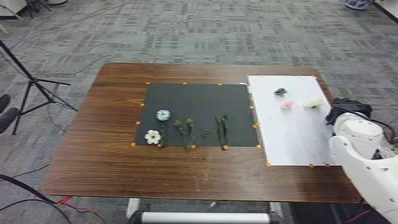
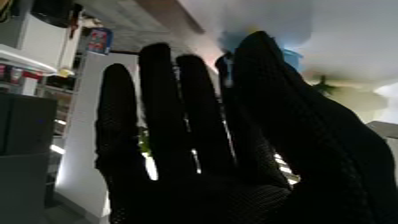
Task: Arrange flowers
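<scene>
In the head view my right hand is at the white sheet's right edge, just right of a cream flower. A pink flower and a small dark bluish one lie farther left on that sheet. The black sheet bears a light blue flower, a white flower, green sprigs and a long dark-green bundle. In the right wrist view my right hand is open, its fingers straight; a blurred green bit appears beyond.
Orange markers line both sheets on the brown wooden table. A black tripod stands on the floor left of the table. A white bar runs below the near edge, with cables at the lower left.
</scene>
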Available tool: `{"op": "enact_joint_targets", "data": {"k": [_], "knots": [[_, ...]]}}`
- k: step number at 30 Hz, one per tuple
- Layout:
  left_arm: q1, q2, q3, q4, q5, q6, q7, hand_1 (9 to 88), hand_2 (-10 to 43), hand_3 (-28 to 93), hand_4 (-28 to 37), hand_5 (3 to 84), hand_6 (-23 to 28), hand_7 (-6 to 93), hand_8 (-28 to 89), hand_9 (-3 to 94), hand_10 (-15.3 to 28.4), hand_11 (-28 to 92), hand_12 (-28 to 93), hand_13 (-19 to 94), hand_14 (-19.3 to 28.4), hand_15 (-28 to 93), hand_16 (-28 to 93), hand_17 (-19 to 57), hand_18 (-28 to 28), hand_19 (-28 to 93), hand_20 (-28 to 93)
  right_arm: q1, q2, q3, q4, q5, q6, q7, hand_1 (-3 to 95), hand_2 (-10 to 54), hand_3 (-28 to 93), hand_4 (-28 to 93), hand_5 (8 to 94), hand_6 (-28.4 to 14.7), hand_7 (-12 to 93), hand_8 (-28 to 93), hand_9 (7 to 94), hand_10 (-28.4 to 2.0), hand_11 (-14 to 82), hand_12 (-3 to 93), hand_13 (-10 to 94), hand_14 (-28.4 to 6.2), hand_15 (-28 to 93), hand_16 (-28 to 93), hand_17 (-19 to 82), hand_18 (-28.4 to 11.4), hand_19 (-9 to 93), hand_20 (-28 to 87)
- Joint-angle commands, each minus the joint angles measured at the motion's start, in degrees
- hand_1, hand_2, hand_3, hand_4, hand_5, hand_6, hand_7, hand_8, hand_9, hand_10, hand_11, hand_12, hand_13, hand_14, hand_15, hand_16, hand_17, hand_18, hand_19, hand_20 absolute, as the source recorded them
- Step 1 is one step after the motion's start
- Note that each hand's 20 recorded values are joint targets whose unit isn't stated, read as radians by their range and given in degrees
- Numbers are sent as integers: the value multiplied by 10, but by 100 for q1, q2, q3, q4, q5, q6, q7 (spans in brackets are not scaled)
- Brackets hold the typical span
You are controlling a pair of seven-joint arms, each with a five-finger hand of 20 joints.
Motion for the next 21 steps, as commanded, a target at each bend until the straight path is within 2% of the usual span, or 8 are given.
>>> {"op": "enact_joint_targets", "data": {"k": [1, 5, 9, 10, 11, 17, 19, 21], "knots": [[62, -65, -65, -44, 61, 9, -18, 232, 206, 601, -283, 384, 95, 73, -60, 335, 138, 123, 131, 250, 138, 241, -23, -42, 133, 243, 108, -214, 56, -62, 72, -146, 250, -70, 573, -87, 704, -283, 666, -3, 182, -49, 673, -105, 143, 129, 536, -112, 426, 197, 217, -232, 731, 199], [71, -78, -64, -50, 52, 13, 1, 234, 204, 603, -283, 384, 94, 74, -60, 335, 138, 124, 131, 250, 139, 242, -23, -41, 133, 243, 108, -305, 91, -82, 23, -286, 617, -128, 602, -85, 651, -283, 731, 1, 196, -14, 751, -96, 88, 216, 570, -91, 403, 260, 227, -229, 731, 214], [55, -77, -49, -50, 26, 5, 15, 235, 204, 603, -283, 384, 95, 73, -61, 335, 138, 123, 130, 249, 140, 244, -23, -41, 133, 243, 108, -383, 135, -88, -120, -252, 893, -97, 607, -82, 641, -283, 771, 4, 219, 1, 785, -95, 72, 247, 594, -81, 393, 283, 237, -227, 735, 221], [71, -90, -48, -61, -10, -18, 57, 235, 203, 603, -283, 384, 94, 73, -61, 334, 138, 123, 130, 250, 140, 245, -23, -42, 133, 243, 108, -389, 169, -107, -202, -199, 889, -113, 608, -82, 640, -283, 776, 5, 225, 7, 801, -95, 62, 263, 598, -79, 388, 292, 239, -226, 735, 223], [74, -80, -33, -67, -51, -26, 97, 233, 203, 606, -283, 384, 94, 73, -61, 334, 138, 123, 131, 250, 140, 244, -23, -42, 133, 243, 108, -442, 204, -89, -311, -214, 868, -162, 607, -81, 640, -283, 775, 6, 234, 15, 806, -95, 61, 266, 600, -79, 388, 295, 240, -226, 735, 224], [29, -42, 4, -37, -95, -109, 138, 239, 203, 591, -283, 384, 94, 73, -61, 334, 138, 123, 131, 250, 139, 243, -24, -42, 133, 243, 108, -629, 281, 15, -1079, -78, 919, -231, 600, -83, 649, -283, 772, 2, 260, 33, 810, -96, 65, 266, 602, -81, 390, 295, 243, -227, 736, 226], [22, -45, -7, -21, -25, -165, 102, 241, 205, 579, -283, 384, 94, 73, -60, 334, 138, 122, 131, 250, 139, 242, -24, -41, 133, 243, 108, -661, 308, 23, -1344, -70, 990, -327, 598, -84, 654, -283, 773, 1, 263, 35, 809, -96, 66, 265, 614, -80, 398, 298, 247, -231, 744, 229], [18, -38, -7, -13, -48, -197, 101, 249, 210, 551, -283, 381, 91, 71, -60, 334, 138, 121, 131, 248, 139, 237, -25, -41, 132, 240, 107, -689, 345, -2, -1599, -138, 1123, -427, 597, -84, 658, -283, 774, -1, 266, 39, 809, -95, 67, 267, 622, -77, 403, 303, 251, -232, 749, 232]]}}
